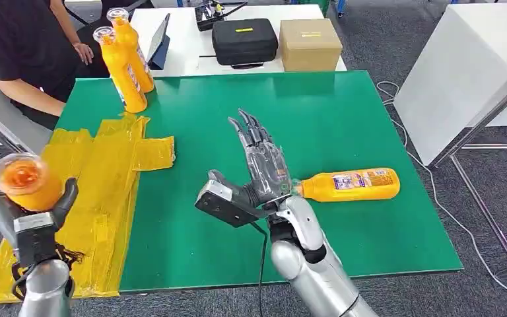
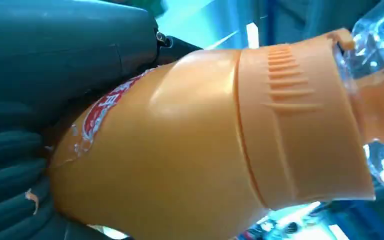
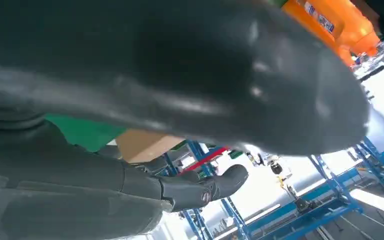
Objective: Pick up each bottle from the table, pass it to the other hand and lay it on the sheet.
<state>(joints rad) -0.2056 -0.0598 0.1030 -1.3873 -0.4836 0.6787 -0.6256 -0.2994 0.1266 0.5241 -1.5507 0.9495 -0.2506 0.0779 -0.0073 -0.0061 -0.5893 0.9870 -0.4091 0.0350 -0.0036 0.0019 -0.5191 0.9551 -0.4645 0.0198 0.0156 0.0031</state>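
Note:
My left hand [image 1: 34,224] grips an orange bottle [image 1: 26,181] upright, cap towards the camera, above the near end of the yellow sheet [image 1: 99,191]. In the left wrist view the same bottle [image 2: 190,145] sits against my hand [image 2: 45,75]. My right hand [image 1: 259,165] hovers open over the middle of the green table [image 1: 343,112], fingers stretched forward and apart. Just right of its wrist a second orange bottle [image 1: 350,185] lies on its side, cap towards the hand. Two more orange bottles [image 1: 125,59] stand upright at the far left corner. My right hand [image 3: 170,90] looms close and dark in the right wrist view, with those bottles [image 3: 335,22] beyond it.
A person in black [image 1: 20,46] sits at the far left, a hand near the standing bottles. Behind the green table, a white table carries a black case [image 1: 244,41], a cardboard box [image 1: 310,43] and a tablet [image 1: 160,41]. A white table [image 1: 462,72] stands to the right.

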